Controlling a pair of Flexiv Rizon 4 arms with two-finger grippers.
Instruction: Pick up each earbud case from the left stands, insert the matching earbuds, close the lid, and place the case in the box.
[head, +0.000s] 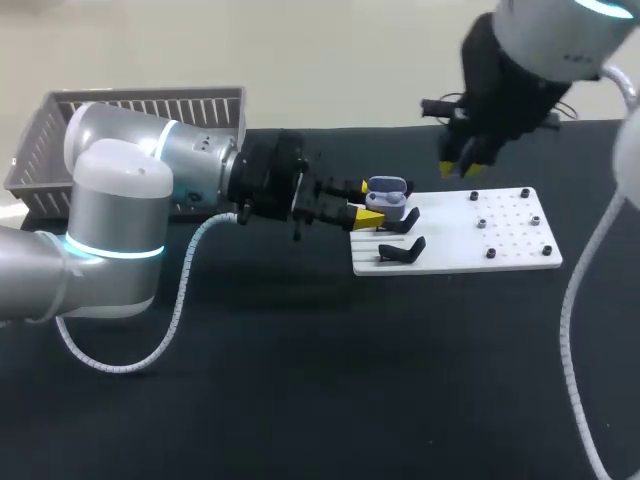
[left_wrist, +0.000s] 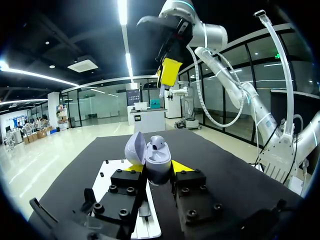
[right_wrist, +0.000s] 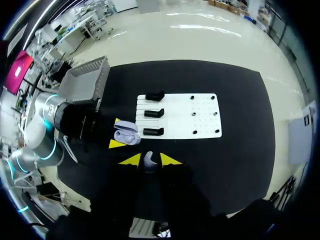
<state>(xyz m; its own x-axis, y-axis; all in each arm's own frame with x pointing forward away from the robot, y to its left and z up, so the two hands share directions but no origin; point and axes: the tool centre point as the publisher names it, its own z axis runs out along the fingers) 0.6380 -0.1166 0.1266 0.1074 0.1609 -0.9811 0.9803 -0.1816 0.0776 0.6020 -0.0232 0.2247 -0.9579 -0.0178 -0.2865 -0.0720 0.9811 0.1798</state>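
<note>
While the grey basket (head: 140, 110) sits far left, the left gripper (head: 365, 203) clamps the open earbud case (head: 388, 190) (lid up, one bud inside) at the white stand board (head: 500, 240)'s left edge; the right gripper (head: 462, 168), raised above, pinches a small earbud (right_wrist: 149, 161).

Pincer (right_wrist: 149, 162) holding earbud (right_wrist: 149, 160), open case (right_wrist: 126, 134) ahead

Lilac earbud case (left_wrist: 158, 164), open, upright; pale earbud (right_wrist: 149, 161) between right jaws

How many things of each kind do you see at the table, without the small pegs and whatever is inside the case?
Earbud case: 1
Earbud in right tool: 1
Black stands: 3
White board: 1
Grey basket: 1
Total: 7
</note>
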